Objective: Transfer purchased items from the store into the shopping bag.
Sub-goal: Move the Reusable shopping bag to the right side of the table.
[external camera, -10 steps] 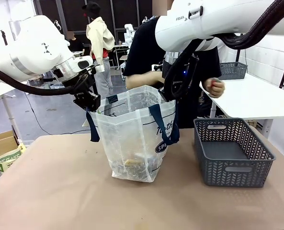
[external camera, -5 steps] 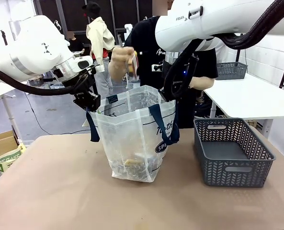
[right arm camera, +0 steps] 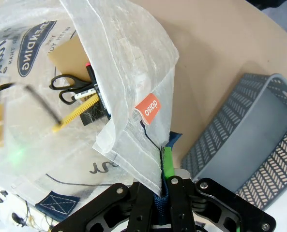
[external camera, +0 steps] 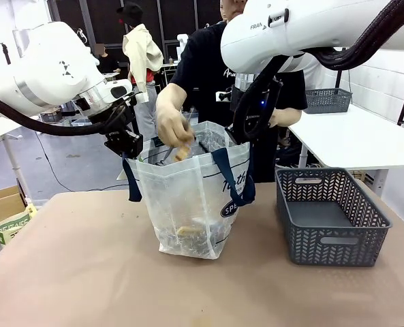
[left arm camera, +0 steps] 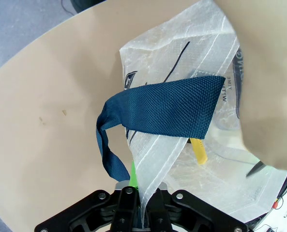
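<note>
The shopping bag stands open on the tan table, clear with navy straps. My left gripper is shut on the bag's left rim and my right gripper is shut on its right rim, holding the mouth wide. A person's hand reaches down into the mouth with a small item. Purchased items lie at the bag's bottom: black scissors, a brown cardboard piece and a long, thin yellow tool. The store, a dark grey slotted basket, stands to the bag's right, with nothing showing inside.
The person stands at the far side behind the bag. A white table at back right carries another grey basket. A cardboard box sits beyond the table's left edge. Bare tabletop lies in front of the bag.
The person's hand rose above the bag with a small pack and has now come down into the bag's mouth. Both grippers and the bag stayed where they were.
</note>
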`<action>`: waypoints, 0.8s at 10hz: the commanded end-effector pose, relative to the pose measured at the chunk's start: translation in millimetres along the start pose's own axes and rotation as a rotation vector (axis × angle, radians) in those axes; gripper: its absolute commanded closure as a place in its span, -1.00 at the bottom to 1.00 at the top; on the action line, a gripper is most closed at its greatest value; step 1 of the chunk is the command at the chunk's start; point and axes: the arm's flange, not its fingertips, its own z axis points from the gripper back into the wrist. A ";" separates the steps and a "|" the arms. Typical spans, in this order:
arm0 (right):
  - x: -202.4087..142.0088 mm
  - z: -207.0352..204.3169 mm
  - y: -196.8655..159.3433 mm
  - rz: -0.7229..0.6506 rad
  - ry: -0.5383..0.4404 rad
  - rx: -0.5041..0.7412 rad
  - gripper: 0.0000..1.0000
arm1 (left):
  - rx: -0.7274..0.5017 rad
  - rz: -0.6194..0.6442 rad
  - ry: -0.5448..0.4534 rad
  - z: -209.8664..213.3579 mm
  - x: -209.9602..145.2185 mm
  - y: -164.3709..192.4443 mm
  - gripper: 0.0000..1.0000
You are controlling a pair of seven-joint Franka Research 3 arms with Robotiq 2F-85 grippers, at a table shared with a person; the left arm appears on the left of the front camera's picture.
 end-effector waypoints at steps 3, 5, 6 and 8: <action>0.0 0.3 -0.1 0.000 -0.001 0.000 1.00 | 0.001 0.000 -0.001 0.7 -0.1 0.5 1.00; 0.0 0.3 -0.1 0.000 -0.001 0.000 1.00 | 0.001 0.000 -0.001 0.7 -0.1 0.5 1.00; 0.0 0.3 -0.1 0.000 -0.001 0.000 1.00 | 0.001 0.000 -0.001 0.7 -0.1 0.5 1.00; 0.0 0.3 -0.1 0.000 -0.001 0.000 1.00 | 0.001 0.000 -0.001 0.7 -0.1 0.5 1.00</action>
